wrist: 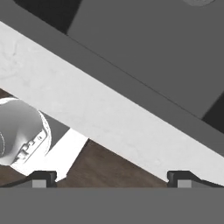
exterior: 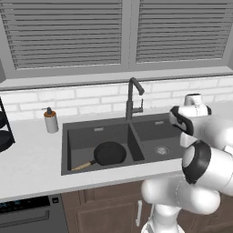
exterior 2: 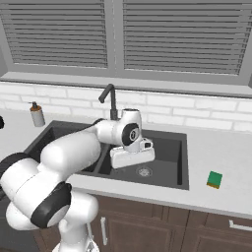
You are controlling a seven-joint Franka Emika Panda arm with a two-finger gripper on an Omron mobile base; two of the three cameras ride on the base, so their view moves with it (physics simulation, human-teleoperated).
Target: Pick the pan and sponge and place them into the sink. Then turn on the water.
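The pan point(exterior: 109, 153) lies in the left basin of the sink point(exterior: 98, 129), flat on the bottom, its wooden handle pointing toward the front left corner. The sponge point(exterior 2: 214, 179) sits out on the worktop point(exterior 2: 221, 152) to the right of the sink, well apart from the basin rim, green face up with a yellow edge showing.

The arm reaches over the right basin, and the hand hangs above the sink's front part, near the round drain point(exterior 2: 143, 172). The claw point(wrist: 112, 177) looks down across the front rim of the sink and the pale worktop strip (its two dark tips sit wide apart at the bottom of the hand view), and there is nothing between them.

The dark gooseneck faucet point(exterior: 133, 98) stands behind the divider between the basins, spout pointing straight forward. A soap dispenser point(exterior: 51, 120) stands on the worktop left of the sink, by the tiled wall, and a dark rack point(exterior: 4, 132) shows at the left edge.
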